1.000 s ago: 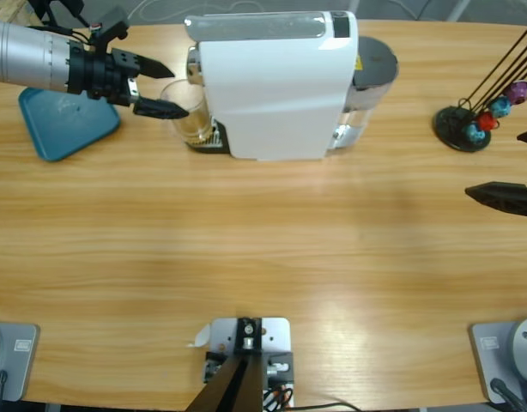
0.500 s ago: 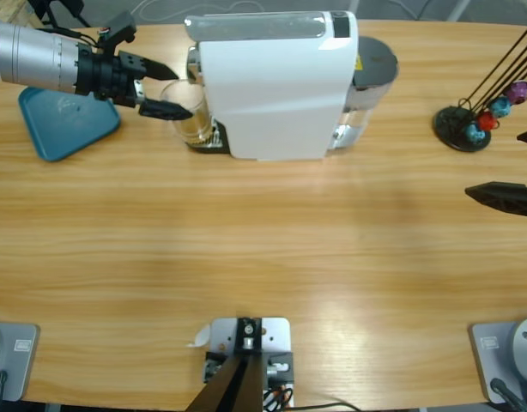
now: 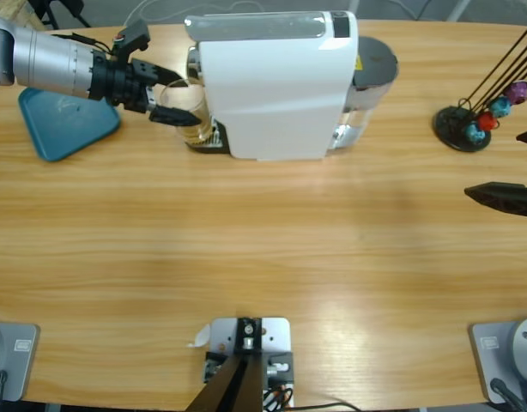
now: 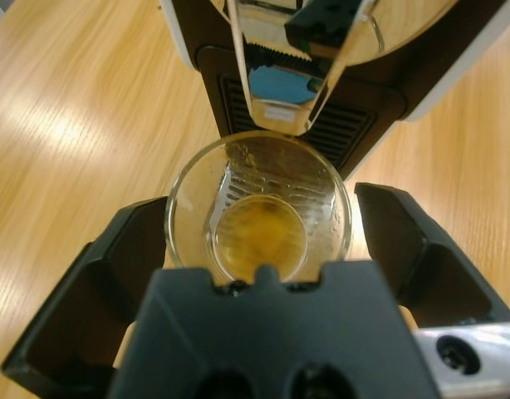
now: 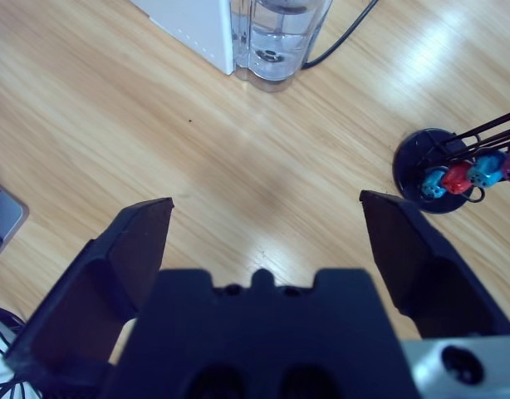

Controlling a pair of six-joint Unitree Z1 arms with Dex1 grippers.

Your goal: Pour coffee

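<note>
In the high view most of the clear glass point(image 3: 190, 120) at the white coffee machine's spout shows, crossed by the left gripper point(image 3: 171, 97). The coffee point(image 4: 261, 235) can be made out there (the left wrist view shows it too). The right gripper point(image 3: 517, 167) is cut off by the right edge, leaving two dark jaw tips. The capsule holder point(image 3: 469, 124) has its rods running out at the top right corner. The blue tray point(image 3: 62, 129) lies partly under the left arm.
</note>
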